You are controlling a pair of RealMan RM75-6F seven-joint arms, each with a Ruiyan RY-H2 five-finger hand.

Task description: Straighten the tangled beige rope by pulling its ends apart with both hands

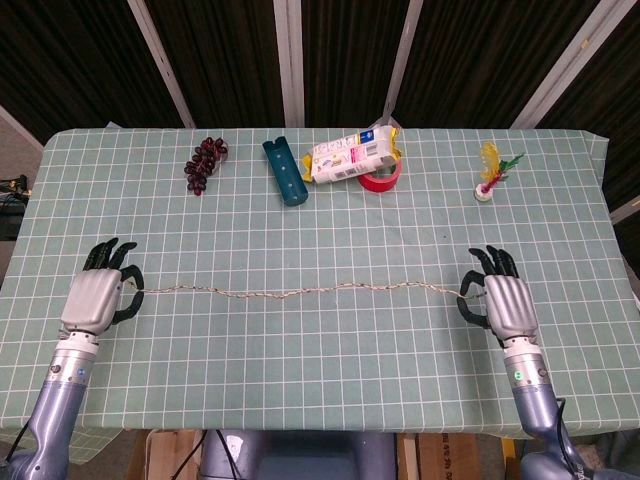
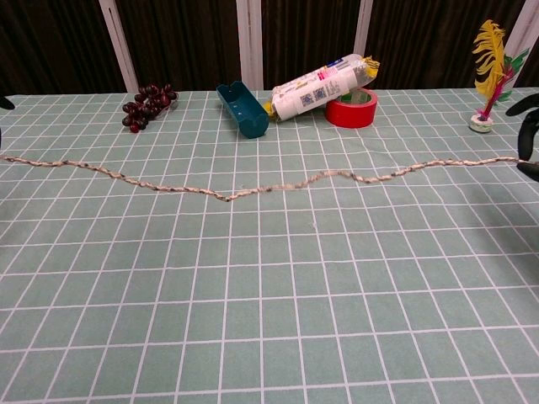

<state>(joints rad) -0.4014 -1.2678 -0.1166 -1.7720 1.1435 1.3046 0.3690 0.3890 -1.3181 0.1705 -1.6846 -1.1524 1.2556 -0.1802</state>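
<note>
Head view is showing us the beige rope (image 1: 300, 291) held up above the near half of the bench (image 1: 330, 370), stretched out in one long, slightly wavy line with no loops or knots visible. We are seeing its one end running into the left hand (image 1: 97, 295) near the left edge of the bench, and its other end running into the right hand (image 1: 503, 303) near the right edge. We are noting that the left hand's dark fingers (image 1: 128, 285) are curling around the rope end and holding it; the right hand's fingers (image 1: 476, 308) are likewise closing on the opposite end. Both hands are raised palm down, well apart.

Chest view is giving us the rope (image 2: 269, 185) crossing the full width of the frame, sagging gently toward the middle, with only dark fingertips of the right hand (image 2: 529, 135) showing at the right border.

Along the far side of the bench we are recording a bunch of dark grapes (image 1: 203, 164), a teal tray (image 1: 285, 172), a white snack packet (image 1: 352, 158) lying partly on a red tape roll (image 1: 382, 176), and a small feathered shuttlecock (image 1: 491, 176) standing upright further right.
</note>
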